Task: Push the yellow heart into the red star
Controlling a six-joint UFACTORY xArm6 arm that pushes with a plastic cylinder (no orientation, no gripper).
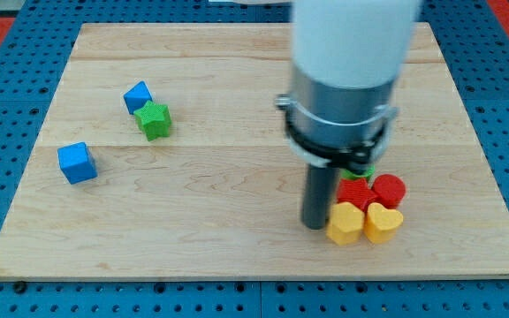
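The yellow heart (pixel 383 221) sits at the view's lower right, touching the red star (pixel 354 192) just above and to its left. A yellow hexagon block (pixel 345 223) lies directly left of the heart, touching it. A red round block (pixel 389 190) sits right of the star. My tip (pixel 315 224) rests on the board just left of the yellow hexagon, close to it or touching. The arm's body hides part of the star.
A green block (pixel 361 171) peeks out behind the red blocks, mostly hidden by the arm. At the view's left are a blue block (pixel 137 96), a green star (pixel 154 120) touching it, and a blue cube (pixel 77 162). The board's (pixel 237 247) bottom edge lies near the cluster.
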